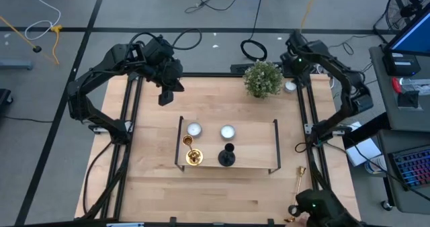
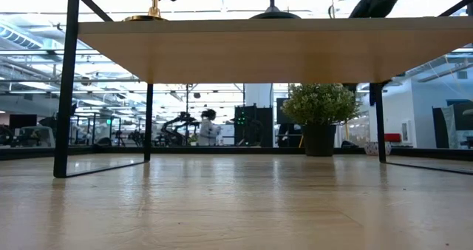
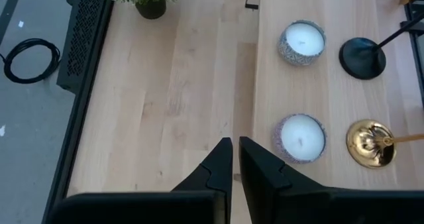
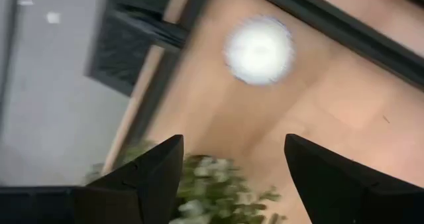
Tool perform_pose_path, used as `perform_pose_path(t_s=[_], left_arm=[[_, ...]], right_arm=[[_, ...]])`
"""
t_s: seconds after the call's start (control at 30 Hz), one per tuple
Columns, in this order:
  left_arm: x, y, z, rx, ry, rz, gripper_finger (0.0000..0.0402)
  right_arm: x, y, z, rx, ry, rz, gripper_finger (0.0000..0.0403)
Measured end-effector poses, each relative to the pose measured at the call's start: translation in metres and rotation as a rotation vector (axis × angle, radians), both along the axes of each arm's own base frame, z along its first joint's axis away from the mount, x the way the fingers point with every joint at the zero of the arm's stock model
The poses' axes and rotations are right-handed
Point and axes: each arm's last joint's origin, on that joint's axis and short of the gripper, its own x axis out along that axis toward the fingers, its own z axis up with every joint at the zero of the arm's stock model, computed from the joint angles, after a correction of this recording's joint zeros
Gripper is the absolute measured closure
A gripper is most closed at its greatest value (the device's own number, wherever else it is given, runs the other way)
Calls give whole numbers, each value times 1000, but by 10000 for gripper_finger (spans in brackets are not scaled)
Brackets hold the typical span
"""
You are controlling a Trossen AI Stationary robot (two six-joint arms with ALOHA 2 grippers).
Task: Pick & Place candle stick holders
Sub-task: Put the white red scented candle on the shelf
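Candlesticks: gold one (image 1: 192,154) and black one (image 1: 227,156) on stand (image 1: 269,129), below clenched empty left gripper (image 1: 165,93); second gold (image 1: 300,181) left, far from released right gripper (image 1: 290,60).

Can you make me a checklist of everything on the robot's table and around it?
Surface: light wooden table, with a long wooden black-framed stand in the middle.
Job's things: gold candlestick and black candlestick upright on the stand; second gold candlestick lying on the table by the right edge.
Clutter: two white candles on the stand, a third by the potted plant.
Grippers: left gripper over the table's back left, fingers shut, empty; right gripper above the plant, fingers open, empty.
Cables: loops on the floor behind the table.
Surroundings: desk with keyboard at right.
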Motion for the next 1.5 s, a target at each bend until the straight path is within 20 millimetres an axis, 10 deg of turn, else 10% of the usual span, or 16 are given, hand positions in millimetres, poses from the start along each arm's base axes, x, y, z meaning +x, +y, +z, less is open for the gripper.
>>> perform_pose_path(t_s=[0.5,1.17,1.5], left_arm=[[-2,-1,2,4,-6,-3,371],[-2,-1,2,-7,-9,12,371],[-4,-2,0,-17,13,11,371]], right_arm=[[-2,-8,-5,-88,107,-39,145],[6,-31,6,-351,20,320,142],[4,-28,4,-307,43,278,75]])
